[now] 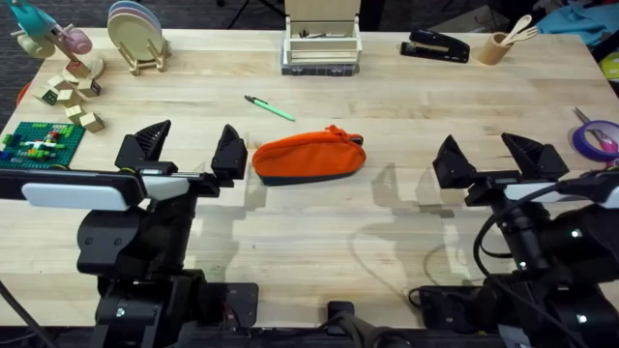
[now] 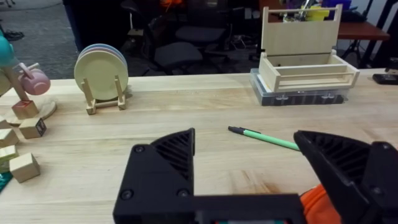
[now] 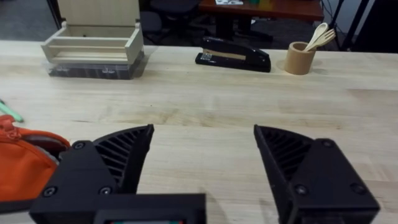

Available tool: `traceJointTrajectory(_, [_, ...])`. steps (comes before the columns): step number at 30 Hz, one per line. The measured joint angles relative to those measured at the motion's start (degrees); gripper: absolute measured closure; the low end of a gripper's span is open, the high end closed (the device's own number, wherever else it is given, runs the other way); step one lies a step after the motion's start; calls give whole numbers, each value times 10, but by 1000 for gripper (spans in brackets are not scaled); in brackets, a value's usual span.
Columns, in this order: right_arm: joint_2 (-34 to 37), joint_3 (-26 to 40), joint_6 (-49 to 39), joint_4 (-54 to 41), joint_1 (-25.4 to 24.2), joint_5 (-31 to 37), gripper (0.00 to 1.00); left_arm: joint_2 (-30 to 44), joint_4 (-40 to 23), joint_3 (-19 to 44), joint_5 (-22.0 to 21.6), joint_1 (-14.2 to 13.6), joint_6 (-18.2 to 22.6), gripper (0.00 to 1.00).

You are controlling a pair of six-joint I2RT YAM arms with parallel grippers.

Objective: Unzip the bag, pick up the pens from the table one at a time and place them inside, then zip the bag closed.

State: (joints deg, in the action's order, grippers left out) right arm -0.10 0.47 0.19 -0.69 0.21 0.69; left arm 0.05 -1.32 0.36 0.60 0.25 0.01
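Overhead shows the bag (image 1: 309, 159) lying zipped mid-table (image 1: 387, 106) with the pen (image 1: 270, 108) just behind it, while left gripper (image 1: 188, 152) and right gripper (image 1: 500, 157) flank it, fingers spread, probably readying to unzip.

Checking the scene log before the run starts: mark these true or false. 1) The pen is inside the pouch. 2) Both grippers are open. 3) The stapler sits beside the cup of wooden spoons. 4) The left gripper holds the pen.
1) False: the green pen lies on the table, beyond the orange pouch.
2) True: left gripper and right gripper are both open.
3) True: the black stapler is next to the cup.
4) False: it holds nothing.
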Motion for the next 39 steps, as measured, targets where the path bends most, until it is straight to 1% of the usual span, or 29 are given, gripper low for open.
traceJointTrajectory(14, [0, 1, 0, -6, 0, 3, 4, 0, 0, 0, 0, 0, 0, 7])
traceJointTrajectory(17, [0, 13, 0, -31, 0, -2, 3, 0, -55, 16, 0, 0, -2, 7])
traceJointTrajectory(19, [0, 25, 0, -57, 0, -8, 4, 0, -97, 41, 0, 0, -3, 7])
traceJointTrajectory(20, [1, 60, 0, -124, 0, -10, 4, 5, -139, 95, 0, 0, -3, 7])
traceJointTrajectory(22, [6, 92, 0, -157, 0, -12, 5, 18, -173, 145, 0, 0, -4, 8])
traceJointTrajectory(25, [25, 158, 0, -206, 0, -12, 4, 51, -226, 222, 3, 0, -5, 8])
traceJointTrajectory(29, [73, 257, 0, -267, 0, -16, 4, 117, -295, 322, 15, 0, -5, 8])
traceJointTrajectory(35, [182, 410, 0, -357, 0, -17, 4, 229, -392, 465, 33, 0, -5, 8])
traceJointTrajectory(36, [237, 481, 0, -401, 0, -18, 4, 278, -436, 526, 44, 0, -5, 8])
traceJointTrajectory(39, [289, 544, 0, -442, 0, -19, 4, 324, -484, 583, 56, 0, -5, 8])
